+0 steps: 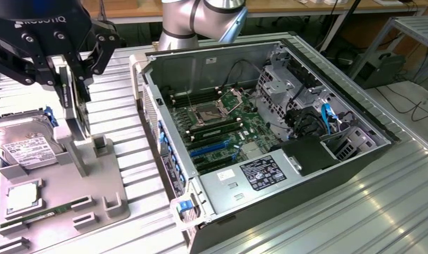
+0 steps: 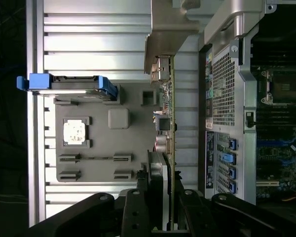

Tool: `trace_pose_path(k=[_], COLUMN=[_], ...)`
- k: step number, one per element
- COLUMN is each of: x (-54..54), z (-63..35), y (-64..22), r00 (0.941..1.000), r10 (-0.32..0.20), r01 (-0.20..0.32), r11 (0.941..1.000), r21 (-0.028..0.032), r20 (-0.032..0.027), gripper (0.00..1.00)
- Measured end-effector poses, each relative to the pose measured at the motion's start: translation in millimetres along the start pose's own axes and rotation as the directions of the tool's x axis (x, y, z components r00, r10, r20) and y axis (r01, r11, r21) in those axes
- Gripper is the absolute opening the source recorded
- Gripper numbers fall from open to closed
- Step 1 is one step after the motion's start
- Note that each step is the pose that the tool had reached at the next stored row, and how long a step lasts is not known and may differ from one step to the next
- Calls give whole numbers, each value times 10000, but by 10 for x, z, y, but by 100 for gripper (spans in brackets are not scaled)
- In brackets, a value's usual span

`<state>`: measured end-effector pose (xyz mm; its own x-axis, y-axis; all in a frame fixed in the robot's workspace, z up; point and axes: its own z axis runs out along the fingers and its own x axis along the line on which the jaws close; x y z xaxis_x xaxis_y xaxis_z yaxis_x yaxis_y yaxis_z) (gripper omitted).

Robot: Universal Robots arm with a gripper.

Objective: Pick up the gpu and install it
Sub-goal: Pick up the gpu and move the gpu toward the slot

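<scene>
- gpu [image 1: 78,114] hangs in the gripper above the edge of the grey tray [image 1: 94,185] nearest the computer case [image 1: 168,74], its lower edge clear of the tray's upright posts.
- Hard drive [image 1: 27,148], at the tray's opposite edge towards the exterior view's left, stands only a short way from the card. It is in danger if the tray itself gets dragged along.
- Snagging on the posts is a risk only if the card is lowered again. Any tilt or sideways pull with the card's lower edge back between them could jam it or lever the light tray off the ribbed table.
- Slipping is the next risk. The grip falls on one end of a long card, so the free end can swing and twist between the pads.
- Farther right, the case's near wall rises between the tray and the motherboard [image 1: 221,124]. A low carry would knock the card's edge against that rim.
- The blue slots [image 1: 208,151] are narrow. A twisted card would meet them askew and stress the connector.
- Gripper [image 1: 71,79] is partly closed and clamped on the gpu, one finger pressing each face of the card. In the wrist view the gripper [image 2: 162,197] straddles the card's thin edge [image 2: 166,123].
</scene>
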<state>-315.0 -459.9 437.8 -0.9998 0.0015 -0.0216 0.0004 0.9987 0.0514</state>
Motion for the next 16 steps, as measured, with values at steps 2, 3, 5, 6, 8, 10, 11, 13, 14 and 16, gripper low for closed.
trace_pose_path(k=[2, 3, 5, 6, 8, 10, 11, 13, 14, 16], x=[0, -1, -1, -2, -3, -4, -4, -3, -3, -3], z=[-13, -27, -57, -79, -115, -129, -130, -130, -131, -131], y=[1, 1, 3, 4, 6, 7, 6, 6, 7, 7], r00=[10000, 10000, 10000, 10000, 10000, 10000, 10000, 10000, 10000, 10000], r10=[0, -1, 0, 0, -2, -2, -4, -3, -3, -3], r01=[0, 1, 0, 0, 2, 2, 4, 3, 3, 3], r11=[10000, 10000, 10000, 10000, 10000, 10000, 9999, 9999, 9999, 9999], r21=[-1, -1, 0, 0, 18, 88, 101, 102, 103, 103], r20=[1, 0, 0, 0, 0, 1, 2, 1, 1, 0], gripper=[28, 28, 28, 28, 28, 28, 28, 28, 28, 28])
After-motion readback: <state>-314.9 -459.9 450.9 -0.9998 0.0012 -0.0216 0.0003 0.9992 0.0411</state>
